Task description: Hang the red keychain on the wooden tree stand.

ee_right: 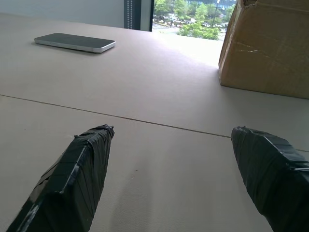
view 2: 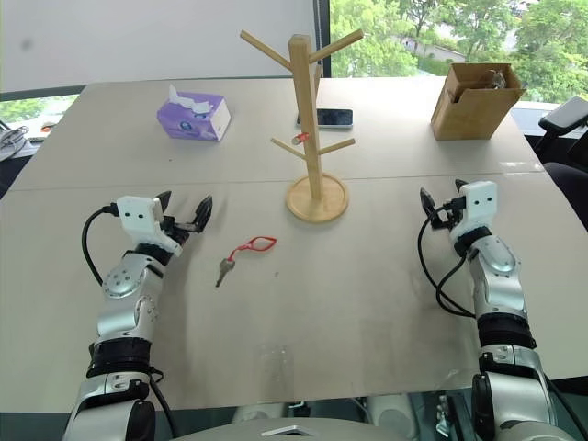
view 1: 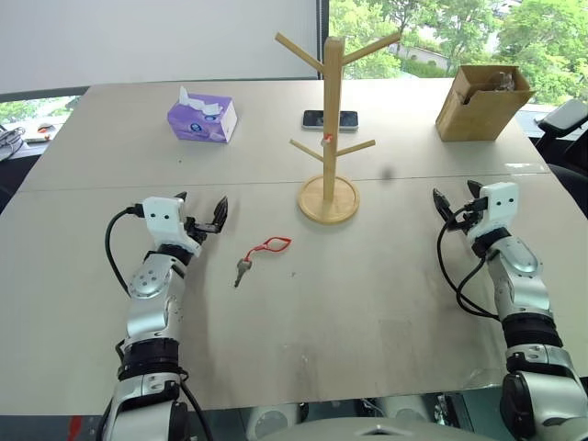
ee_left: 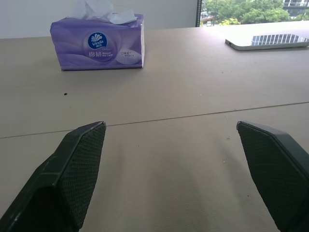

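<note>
Nearest, the left gripper (view 1: 202, 215) and right gripper (view 1: 455, 201) hover over the table (view 1: 367, 303), both with jaws spread and empty. The red keychain (view 1: 262, 251) lies between them, just right of the left gripper, near the wooden tree stand (view 1: 329, 138) standing farther back

Two silver robot arms reach up from the bottom corners of the frame over a pale worktop. At mid-left, the left pincer (view 1: 204, 216) holds its two black fingers spread wide apart, empty. At mid-right, the right pincer (view 1: 456, 200) likewise has its fingers parted and grips nothing. Both point forward, roughly level.
</note>
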